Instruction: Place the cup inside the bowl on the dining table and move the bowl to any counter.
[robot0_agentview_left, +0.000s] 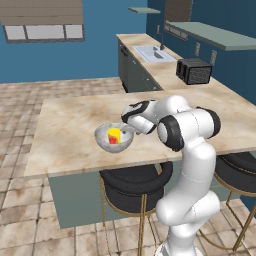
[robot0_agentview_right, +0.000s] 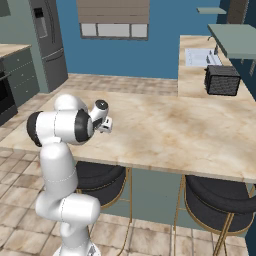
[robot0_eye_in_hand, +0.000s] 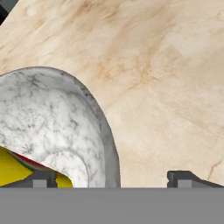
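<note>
The silvery speckled bowl stands near the front edge of the dining table. Inside it the yellow cup lies on its side, its red patch showing. My gripper is down at the bowl's right rim, open. In the hand view the bowl takes up the left side, and its rim runs down between the two fingertips of my gripper. One fingertip is inside the bowl beside the cup, the other outside over the table. Nothing is gripped.
Behind the table on the right runs the counter, carrying a dark toaster and a sink. Black stools are tucked under the table's front edge. A fridge stands far left.
</note>
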